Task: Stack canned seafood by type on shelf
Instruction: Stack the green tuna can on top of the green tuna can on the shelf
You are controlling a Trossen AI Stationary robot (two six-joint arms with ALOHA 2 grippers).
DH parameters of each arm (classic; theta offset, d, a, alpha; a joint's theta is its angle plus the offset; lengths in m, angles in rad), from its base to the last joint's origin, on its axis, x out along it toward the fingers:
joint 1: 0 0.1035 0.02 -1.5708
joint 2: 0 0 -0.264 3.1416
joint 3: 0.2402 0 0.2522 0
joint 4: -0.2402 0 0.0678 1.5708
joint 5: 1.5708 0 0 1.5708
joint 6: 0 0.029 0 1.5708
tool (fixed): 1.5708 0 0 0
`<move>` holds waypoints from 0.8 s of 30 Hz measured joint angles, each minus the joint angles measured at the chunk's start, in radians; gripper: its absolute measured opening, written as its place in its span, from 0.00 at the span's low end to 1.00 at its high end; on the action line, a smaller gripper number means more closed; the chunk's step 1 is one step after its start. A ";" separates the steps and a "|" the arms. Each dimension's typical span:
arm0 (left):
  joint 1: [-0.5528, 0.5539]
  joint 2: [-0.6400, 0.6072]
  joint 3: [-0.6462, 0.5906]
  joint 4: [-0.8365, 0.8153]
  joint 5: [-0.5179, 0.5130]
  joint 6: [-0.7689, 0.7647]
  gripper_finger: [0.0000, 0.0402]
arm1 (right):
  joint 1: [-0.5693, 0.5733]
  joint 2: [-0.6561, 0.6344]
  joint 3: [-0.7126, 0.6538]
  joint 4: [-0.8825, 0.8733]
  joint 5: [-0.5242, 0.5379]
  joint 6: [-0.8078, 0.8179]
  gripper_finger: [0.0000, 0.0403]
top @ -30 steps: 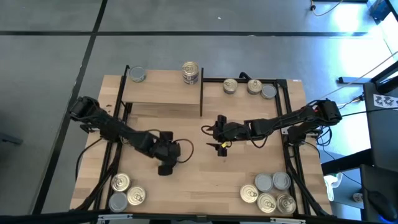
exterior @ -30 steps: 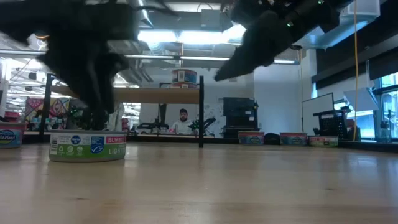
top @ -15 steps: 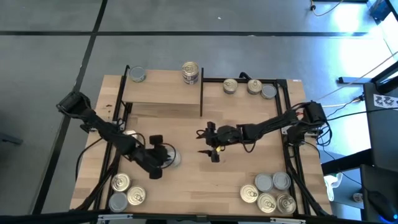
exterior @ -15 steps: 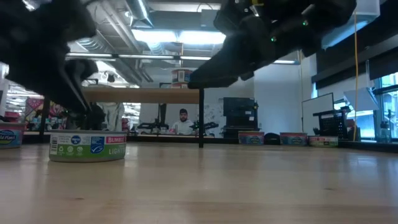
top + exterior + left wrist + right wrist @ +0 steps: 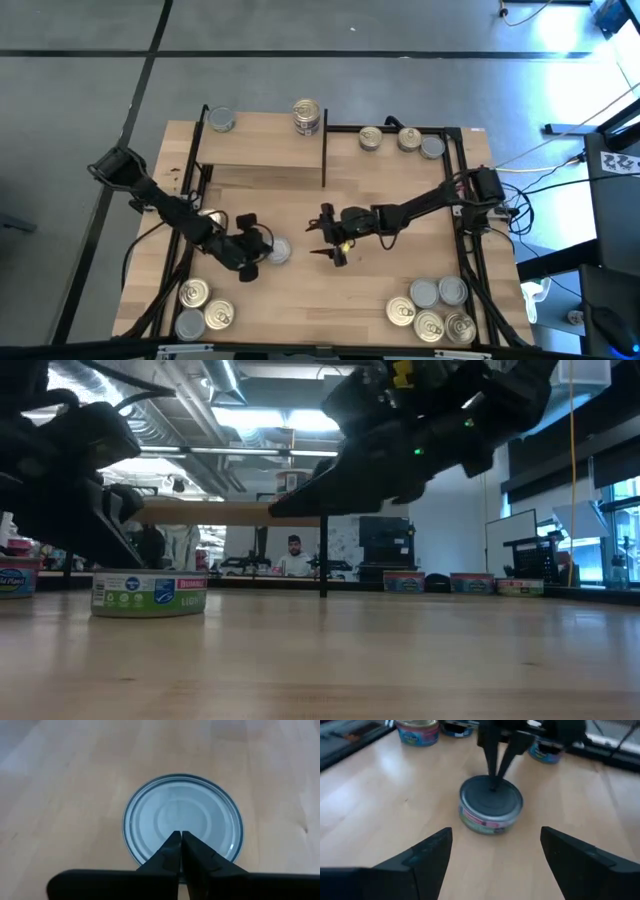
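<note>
A silver-topped tin [image 5: 279, 250] with a green and pink label [image 5: 148, 592] stands alone on the tabletop, left of the middle. My left gripper [image 5: 264, 250] comes at it from the table's left and is shut, its tips over the lid [image 5: 182, 815]. My right gripper [image 5: 327, 242] hangs open a short way to the tin's right, facing it [image 5: 491, 802], with nothing between its fingers. The shelf [image 5: 262, 150] at the far left carries a silver tin [image 5: 221, 120] and a gold-topped stack [image 5: 307, 115]. My left gripper has its shut fingertips [image 5: 493, 784] on the tin's flat silver lid [image 5: 165, 827], somewhat toward the left arm's side of its middle. The fingers slant down from the table's left. The tin stands upright with its base on the tabletop.
Three tins [image 5: 405, 140] sit at the far right behind the shelf's black upright. Three more [image 5: 200, 308] lie at the near left and several [image 5: 435, 308] at the near right. Bare wood lies between the two grippers and toward the near edge.
My left gripper, which stood open over the tin, has drawn back toward the table's left edge, sunk and shut, uncovering the tin. The tin has slid a little along the table. My right gripper has come down and toward the tin, tipping up toward level, still open.
</note>
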 joint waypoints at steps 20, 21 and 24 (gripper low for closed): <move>0.068 0.002 -0.270 0.483 -0.046 -0.072 0.00 | 0.066 0.258 0.361 -0.297 0.302 -0.661 0.76; 0.068 0.003 -0.276 0.495 -0.050 -0.074 0.00 | 0.065 0.266 0.376 -0.306 0.309 -0.675 0.76; 0.068 0.004 -0.293 0.525 -0.063 -0.083 0.01 | 0.064 0.286 0.412 -0.320 0.322 -0.715 0.76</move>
